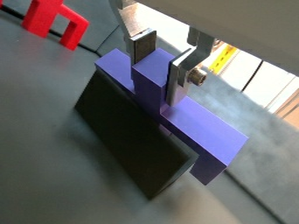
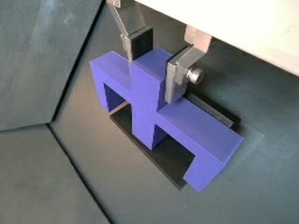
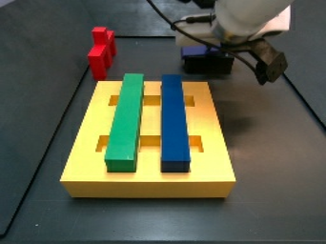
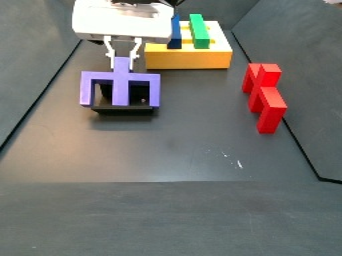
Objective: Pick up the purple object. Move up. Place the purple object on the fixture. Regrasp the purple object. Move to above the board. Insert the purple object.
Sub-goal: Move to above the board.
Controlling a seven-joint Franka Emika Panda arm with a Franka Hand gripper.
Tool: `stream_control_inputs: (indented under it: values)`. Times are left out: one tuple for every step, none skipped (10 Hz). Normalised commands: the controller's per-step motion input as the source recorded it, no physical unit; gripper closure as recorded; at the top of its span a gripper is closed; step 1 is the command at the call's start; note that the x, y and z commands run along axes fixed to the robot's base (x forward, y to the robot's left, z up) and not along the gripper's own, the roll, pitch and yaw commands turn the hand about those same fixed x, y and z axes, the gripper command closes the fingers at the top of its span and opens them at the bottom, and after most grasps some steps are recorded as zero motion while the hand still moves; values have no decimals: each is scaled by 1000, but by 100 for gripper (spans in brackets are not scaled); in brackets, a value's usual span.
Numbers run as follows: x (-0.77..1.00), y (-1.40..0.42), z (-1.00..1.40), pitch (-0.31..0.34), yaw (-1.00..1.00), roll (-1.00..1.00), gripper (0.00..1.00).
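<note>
The purple object [image 1: 201,133] [image 2: 198,144] is an E-shaped block standing on the black fixture [image 1: 126,140] [image 4: 123,109], crossbar up and outer prongs down in a side view [image 4: 102,88]. My gripper [image 1: 162,80] [image 2: 156,79] comes down from above, and its silver fingers close against the two sides of the middle prong. In a side view the gripper [image 4: 124,64] hangs over the block at the back left of the floor. The yellow board [image 3: 87,143] [image 4: 214,56] carries a green bar [image 3: 125,116] and a blue bar [image 3: 174,119].
A red stepped block [image 4: 265,95] [image 3: 99,50] [image 1: 52,22] lies on the dark floor, apart from the fixture. The arm's body and cables [image 3: 242,24] hang above the fixture beyond the board's far end.
</note>
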Motion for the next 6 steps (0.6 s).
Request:
stream_control_inputs:
  values:
    - [11, -5, 1400, -1, -61, -94, 100]
    - [-10, 10, 1400, 10, -74, -153, 100]
    - [-7, 14, 1400, 13, -49, -98, 100]
    - [4, 2, 1400, 44, -38, -68, 100]
    - [-3, 4, 1400, 61, -27, -39, 100]
    - [4, 0, 1400, 71, -5, -16, 100]
